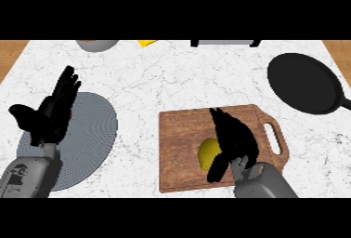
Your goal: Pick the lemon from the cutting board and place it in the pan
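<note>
Right hand (233,139): forearm enters from the near edge at right, fingers partly bent, arching toward the far side, thumb down at its left. Left hand (49,109): raised at the left, open, fingers up, thumb splayed left, resting.

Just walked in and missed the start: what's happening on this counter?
The robot's right hand is over the lemon on the wooden cutting board, fingers partly bent, not yet curled round it. The black pan waits off to the board's upper right. The left hand rests open above the grey mat.
</note>
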Robot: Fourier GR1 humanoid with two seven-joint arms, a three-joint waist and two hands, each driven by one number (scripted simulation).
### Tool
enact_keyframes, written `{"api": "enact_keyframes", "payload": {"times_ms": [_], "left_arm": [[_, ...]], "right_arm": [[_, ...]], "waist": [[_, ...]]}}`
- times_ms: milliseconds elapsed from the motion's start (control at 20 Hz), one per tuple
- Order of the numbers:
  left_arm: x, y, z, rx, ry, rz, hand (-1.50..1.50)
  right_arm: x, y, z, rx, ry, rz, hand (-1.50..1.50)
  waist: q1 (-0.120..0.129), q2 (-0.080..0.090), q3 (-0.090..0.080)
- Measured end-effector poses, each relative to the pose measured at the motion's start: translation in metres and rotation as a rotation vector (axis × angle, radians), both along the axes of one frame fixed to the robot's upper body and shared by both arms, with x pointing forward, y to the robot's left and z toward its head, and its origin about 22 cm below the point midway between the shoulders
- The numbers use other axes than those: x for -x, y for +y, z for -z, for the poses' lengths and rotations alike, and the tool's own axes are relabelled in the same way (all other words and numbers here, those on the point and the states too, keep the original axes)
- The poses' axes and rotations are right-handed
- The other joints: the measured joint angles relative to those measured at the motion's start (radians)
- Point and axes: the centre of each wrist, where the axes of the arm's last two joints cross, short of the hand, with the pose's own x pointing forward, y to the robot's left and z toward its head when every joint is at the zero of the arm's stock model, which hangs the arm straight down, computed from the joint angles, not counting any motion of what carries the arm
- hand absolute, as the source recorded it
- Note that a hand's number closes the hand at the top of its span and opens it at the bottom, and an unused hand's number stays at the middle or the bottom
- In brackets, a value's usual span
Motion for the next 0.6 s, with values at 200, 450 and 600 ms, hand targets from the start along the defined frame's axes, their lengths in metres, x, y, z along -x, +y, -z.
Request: {"api": "enact_keyframes", "payload": {"times_ms": [200, 450, 600], "left_arm": [[-0.005, 0.002, -0.003, -0.003, 0.005, -0.001, 0.00], [0.002, -0.002, -0.006, -0.006, 0.006, 0.000, 0.00], [0.003, 0.000, -0.003, -0.002, 0.005, -0.001, 0.00]], "right_arm": [[-0.004, 0.004, 0.013, 0.016, 0.046, -0.004, -1.50], [-0.001, 0.006, 0.027, 0.009, 0.091, -0.037, 1.50], [-0.005, 0.004, 0.029, 0.018, 0.075, -0.092, 1.50]], "waist": [[0.000, 0.000, 0.000], [0.000, 0.000, 0.000], [0.000, -0.001, 0.000]]}}
